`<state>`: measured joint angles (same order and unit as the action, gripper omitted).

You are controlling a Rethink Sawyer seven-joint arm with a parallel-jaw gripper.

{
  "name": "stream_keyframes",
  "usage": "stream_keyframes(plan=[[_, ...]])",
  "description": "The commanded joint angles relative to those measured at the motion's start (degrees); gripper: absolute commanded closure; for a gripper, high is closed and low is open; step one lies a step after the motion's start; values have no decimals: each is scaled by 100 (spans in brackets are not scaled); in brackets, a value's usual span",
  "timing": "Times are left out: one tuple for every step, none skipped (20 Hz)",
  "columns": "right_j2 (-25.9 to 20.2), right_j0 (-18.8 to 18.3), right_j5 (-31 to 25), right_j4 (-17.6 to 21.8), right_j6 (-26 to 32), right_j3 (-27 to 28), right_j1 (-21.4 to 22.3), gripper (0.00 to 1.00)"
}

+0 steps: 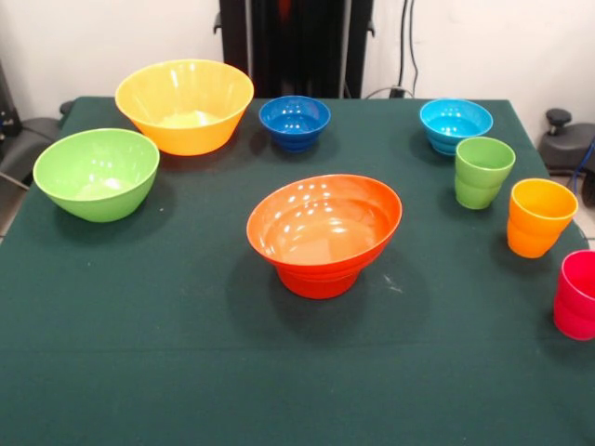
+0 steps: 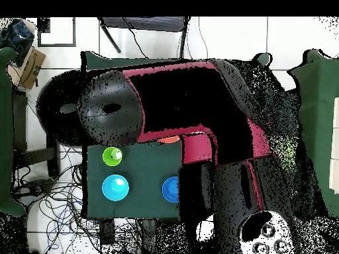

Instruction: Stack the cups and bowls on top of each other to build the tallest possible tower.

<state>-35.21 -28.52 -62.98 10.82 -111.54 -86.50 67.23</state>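
Note:
The tower stands mid-table: a wide orange bowl (image 1: 323,223) sits over a smaller red bowl (image 1: 318,279). A large yellow bowl (image 1: 184,104) and a large green bowl (image 1: 96,172) sit at the left. A small dark blue bowl (image 1: 294,121) and a small light blue bowl (image 1: 455,124) sit at the far side. At the right stand a green cup (image 1: 482,171), an orange-yellow cup (image 1: 539,216) and a pink-red cup (image 1: 577,294), the last cut by the frame edge. The overhead view shows the green cup (image 2: 112,157), light blue bowl (image 2: 115,188) and dark blue bowl (image 2: 171,189); the red and black arm (image 2: 198,86) hides the rest. The gripper shows in neither view.
The dark green tablecloth (image 1: 186,353) covers the table. The robot's black pedestal (image 1: 296,42) stands at the far edge. A black fixture (image 1: 558,121) sits off the table's right side. Cables lie on the floor (image 2: 59,198) in the overhead view.

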Motion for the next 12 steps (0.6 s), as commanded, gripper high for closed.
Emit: stream_keyframes(plan=[[495,233,684,528,-773,-155,-590,100],[530,262,752,539,-795,-149,-634,100],[563,291,817,563,-820,-149,-657,100],[603,327,867,576,-852,-137,-688,100],[641,361,919,590,-879,-123,-717,100],[676,396,975,595,-904,-111,-758,100],[716,436,1050,604,-933,-105,-794,100],[756,479,1116,600,-958,-92,-842,100],[807,529,1196,605,-995,-79,-890,100],[857,583,1270,604,-1028,-55,-947,100],[900,630,1353,598,-1048,-43,-1000,100],[943,680,1422,587,-1075,-18,-1063,100]])
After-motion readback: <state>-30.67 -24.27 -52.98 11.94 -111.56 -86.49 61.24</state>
